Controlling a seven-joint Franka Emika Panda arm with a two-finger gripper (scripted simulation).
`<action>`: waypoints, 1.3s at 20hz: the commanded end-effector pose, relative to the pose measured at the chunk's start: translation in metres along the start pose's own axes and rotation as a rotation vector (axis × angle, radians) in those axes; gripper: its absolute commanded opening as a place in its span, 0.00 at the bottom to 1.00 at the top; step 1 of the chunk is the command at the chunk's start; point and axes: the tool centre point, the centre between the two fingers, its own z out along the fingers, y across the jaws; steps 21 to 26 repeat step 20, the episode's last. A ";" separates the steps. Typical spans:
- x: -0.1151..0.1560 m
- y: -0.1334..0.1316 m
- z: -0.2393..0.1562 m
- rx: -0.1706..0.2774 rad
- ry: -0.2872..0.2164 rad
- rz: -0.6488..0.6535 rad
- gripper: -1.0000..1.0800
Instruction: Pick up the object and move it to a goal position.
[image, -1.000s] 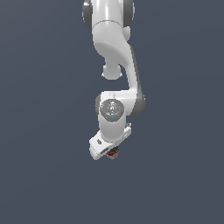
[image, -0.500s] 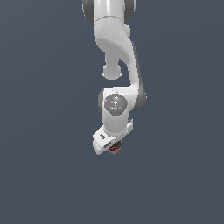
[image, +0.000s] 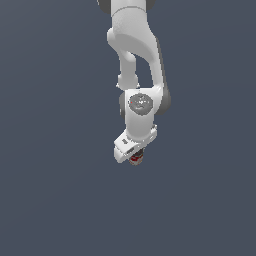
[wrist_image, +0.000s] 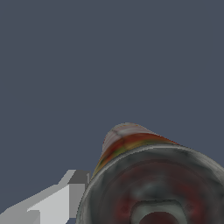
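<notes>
The object (image: 135, 160) is a tiny can with a red band. It shows just below the white hand of my arm, in mid-air against the plain grey-blue background. My gripper (image: 134, 156) is shut on it, and the hand hides most of it. In the wrist view the can (wrist_image: 144, 170) looms very close, with its dark grey round top, red and yellow label and pale far end. One pale grey finger (wrist_image: 65, 197) lies beside it. The second finger is out of view.
The white arm (image: 137, 55) hangs down from the top of the exterior view. Only the flat grey-blue background shows around it, and no goal marker is in view.
The gripper has moved upward and slightly toward the exterior view's right, carrying the can with it. The grip has not changed.
</notes>
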 end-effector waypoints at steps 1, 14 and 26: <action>-0.006 -0.013 -0.004 -0.003 0.003 0.000 0.00; -0.025 -0.056 -0.011 -0.003 0.004 0.000 0.00; -0.025 -0.058 -0.011 -0.003 0.004 0.000 0.00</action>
